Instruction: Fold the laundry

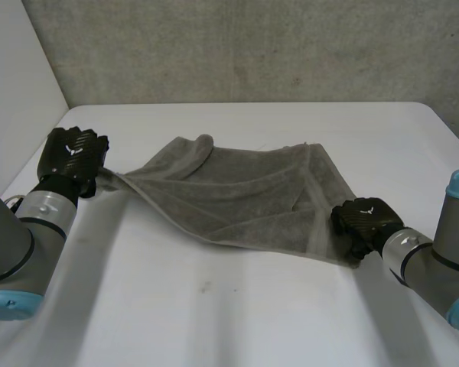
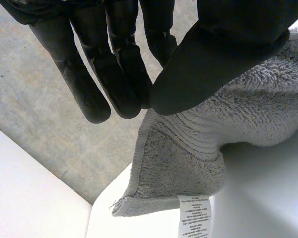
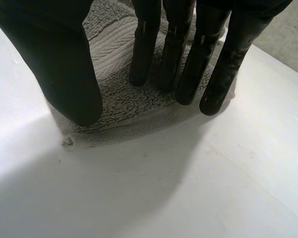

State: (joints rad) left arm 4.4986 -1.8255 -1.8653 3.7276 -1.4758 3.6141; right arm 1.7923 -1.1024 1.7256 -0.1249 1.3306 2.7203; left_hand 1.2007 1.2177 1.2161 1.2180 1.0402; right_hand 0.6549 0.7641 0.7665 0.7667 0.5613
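A grey towel (image 1: 245,195) lies spread across the middle of the white table (image 1: 214,313), with some folds and a rolled far edge. My left hand (image 1: 76,157) holds the towel's left corner and pulls it taut, a little off the table. In the left wrist view the thumb (image 2: 213,59) pinches the towel (image 2: 248,114) against the fingers, and a white label (image 2: 193,215) hangs at the loose corner below. My right hand (image 1: 363,222) is at the towel's near right corner. In the right wrist view its straight fingers (image 3: 188,59) press down on the towel (image 3: 114,94), which lies flat, and the thumb stands at the cloth's edge.
A grey wall (image 1: 252,46) runs behind the table's far edge, and a white panel (image 1: 15,84) stands at the left. Bare table surface lies in front of the towel and to its right.
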